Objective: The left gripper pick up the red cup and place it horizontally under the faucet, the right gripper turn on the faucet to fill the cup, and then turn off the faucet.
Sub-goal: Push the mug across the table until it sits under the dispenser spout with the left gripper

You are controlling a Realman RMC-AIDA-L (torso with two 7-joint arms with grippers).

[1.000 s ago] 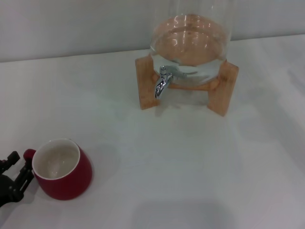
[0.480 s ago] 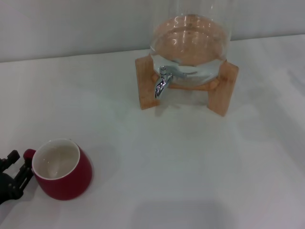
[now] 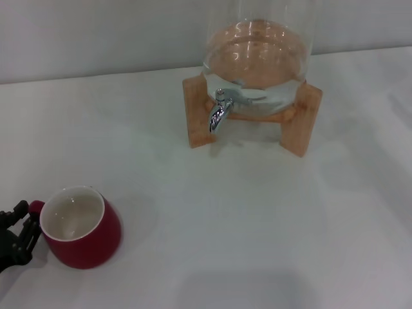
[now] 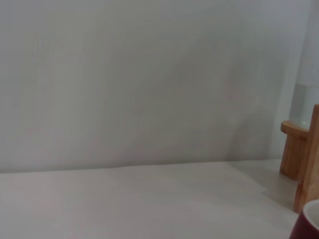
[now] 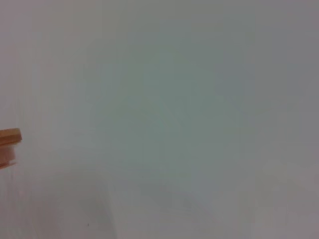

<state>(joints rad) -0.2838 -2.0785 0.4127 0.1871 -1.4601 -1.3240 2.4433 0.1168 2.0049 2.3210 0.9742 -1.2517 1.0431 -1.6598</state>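
Red cup (image 3: 80, 227) is the piece in play, standing near the front left corner of the white table (image 3: 212, 219), mouth up and leaning a little, cream inside empty. Its small loop handle (image 3: 37, 206) points left, straight at the left gripper (image 3: 18, 226), which sits at the far left edge of the head view. Its black fingers (image 3: 26, 233) are at the handle, seemingly closing on it or just touching; whether they are spread or pinched onto it I cannot tell. That handle-side approach looks sensible: it leaves the cup's body free to be carried under the spout.

Moving right, a wide bare stretch of table separates the cup from the faucet (image 3: 219, 111), well apart toward the back. The chrome spout curves down from the glass dispenser (image 3: 257, 51), which is held in a wooden stand (image 3: 302, 119) high enough to slide a cup beneath. No water is visibly running.

The left wrist view adds only a low angle: a sliver of the cup's rim in one corner and the stand's legs beyond. The right wrist view shows a wooden edge and blank wall; the right gripper appears nowhere, presumably parked.
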